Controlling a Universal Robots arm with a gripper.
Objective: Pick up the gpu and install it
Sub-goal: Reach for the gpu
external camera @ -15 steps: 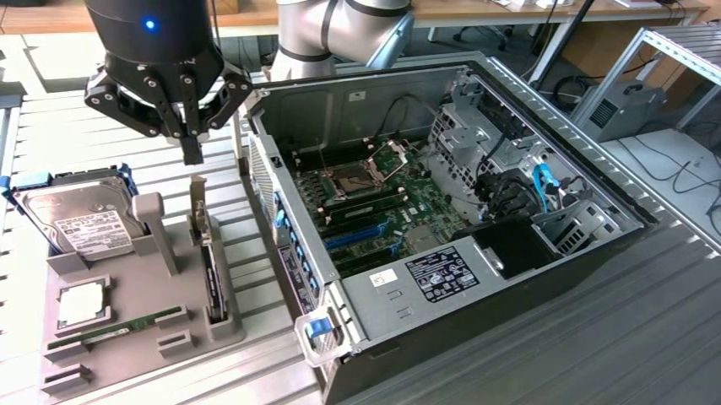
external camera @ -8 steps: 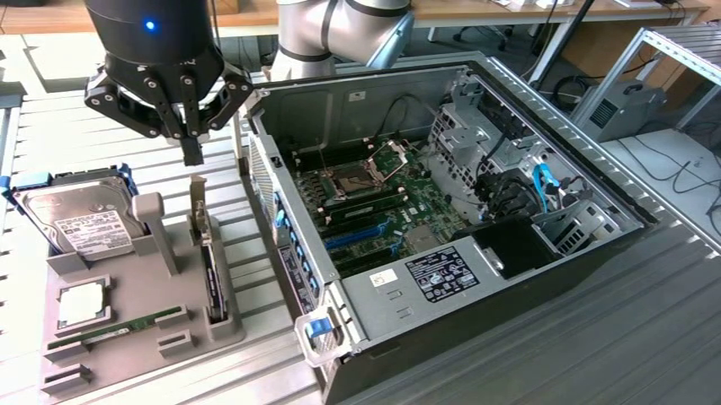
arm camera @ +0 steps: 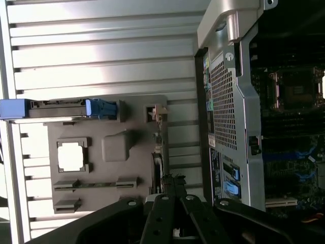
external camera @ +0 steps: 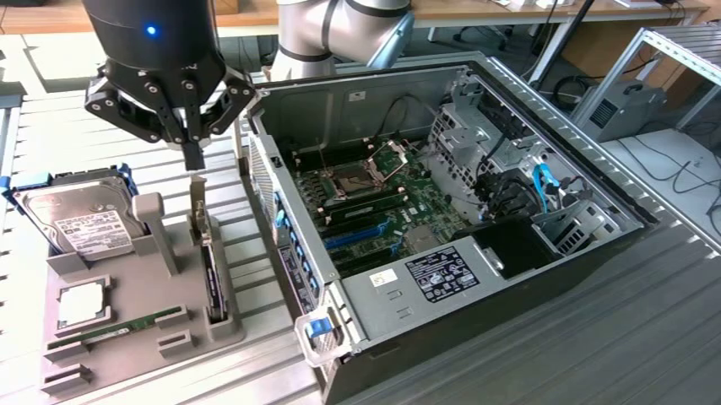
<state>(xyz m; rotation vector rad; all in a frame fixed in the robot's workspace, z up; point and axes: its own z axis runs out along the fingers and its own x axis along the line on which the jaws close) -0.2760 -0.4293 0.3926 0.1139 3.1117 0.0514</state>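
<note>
The gripper (external camera: 192, 160), fingers closed on nothing, hangs just above the gpu (external camera: 208, 261), which stands on edge in the grey holder (external camera: 158, 245) directly beneath it, so the pick and the install into the open computer case (external camera: 295, 253) alongside both look undone.

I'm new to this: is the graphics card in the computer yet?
Out. The gpu stands on edge in the grey holder, beside the open computer case.

the exterior view is looking down at a slant from high up, taking in the open computer case (external camera: 304, 110) and grey parts holder (external camera: 141, 291). the wrist view is looking straight down past the gripper (arm camera: 172, 179), nearer, sharing both.
</note>
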